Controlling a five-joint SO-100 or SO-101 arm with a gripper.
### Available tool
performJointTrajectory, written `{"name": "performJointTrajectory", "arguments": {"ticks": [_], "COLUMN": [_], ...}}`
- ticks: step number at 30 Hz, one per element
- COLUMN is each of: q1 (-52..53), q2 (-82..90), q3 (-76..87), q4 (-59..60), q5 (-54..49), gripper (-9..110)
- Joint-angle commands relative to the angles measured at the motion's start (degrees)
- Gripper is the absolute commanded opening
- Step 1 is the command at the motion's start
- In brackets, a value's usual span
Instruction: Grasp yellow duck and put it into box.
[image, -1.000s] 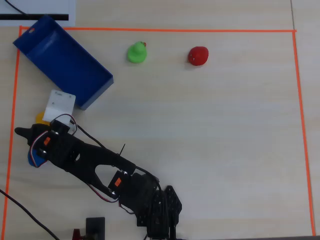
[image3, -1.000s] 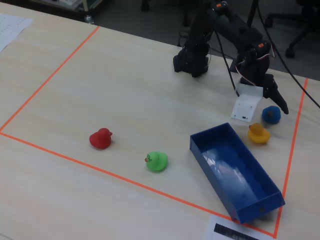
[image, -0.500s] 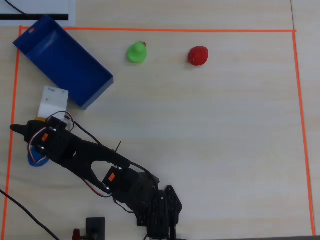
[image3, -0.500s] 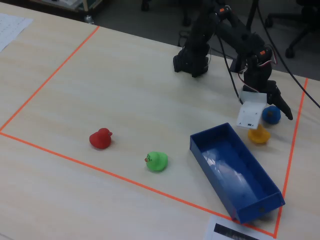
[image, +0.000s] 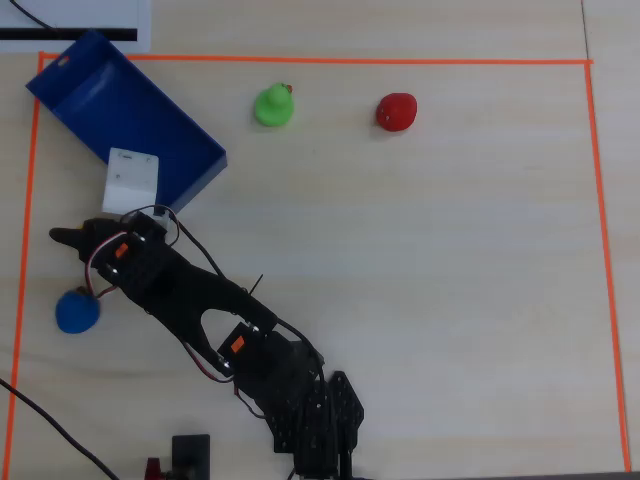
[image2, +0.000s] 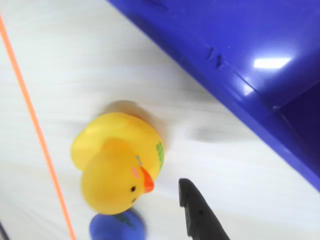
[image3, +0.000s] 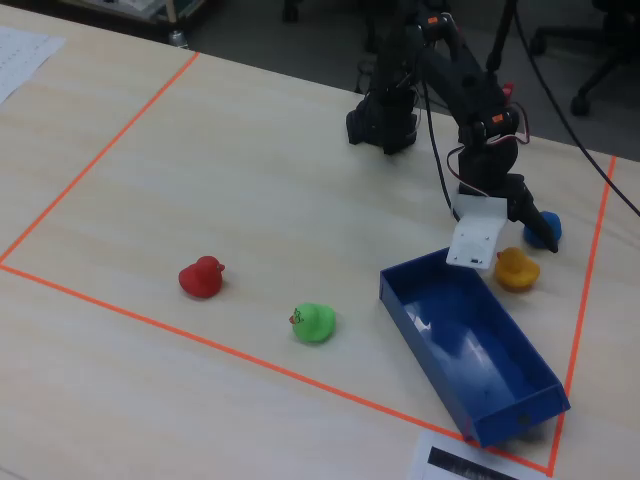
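Yellow duck (image2: 117, 162) sits on the light wood desk (image3: 250, 190), upright, orange beak pointing toward the lower right of the wrist view. It lies just outside the long wall of the blue box (image2: 240, 65), near it but not touching, a strip of bare desk between them. An orange tape line (image2: 35, 120) runs past the duck's other side in the same view.

In the fixed view the yellow duck (image3: 517, 268) is beside the far end of the box (image3: 470, 350), with the blue duck (image3: 543, 229) just beyond it toward the desk edge. The overhead view does not show the yellow duck; the arm covers that spot. The blue duck (image: 77, 310) shows there at lower left, close to the tape border.

End effector (image2: 197, 210): only one dark finger tip enters the wrist view from the bottom edge, just beside the duck's beak, not touching it. The second finger is out of frame, but the jaws are spread wide. Nothing is held between them that can be seen. In the overhead view the end effector (image: 80, 240) points left, next to the box's lower corner, with a white block on the wrist overlapping the box (image: 130, 110) wall.

Green duck (image: 274, 105) and red duck (image: 396, 112) stand well apart from the arm, along the far tape line.
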Motion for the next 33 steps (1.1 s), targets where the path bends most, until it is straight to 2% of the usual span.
{"name": "performJointTrajectory", "arguments": {"ticks": [1,13,26,31,33], "q1": [0.97,2.99,0.18,0.35,0.44], "q2": [3.08,4.92,4.57,4.13,3.96], "q3": [1.05,3.96,6.15,5.62,5.62], "q4": [-3.6,-9.32,-9.84,-10.63,-11.69], "q5": [-0.18,1.58,2.72,3.6,4.83], "gripper": [46,38,37,27,15]}}
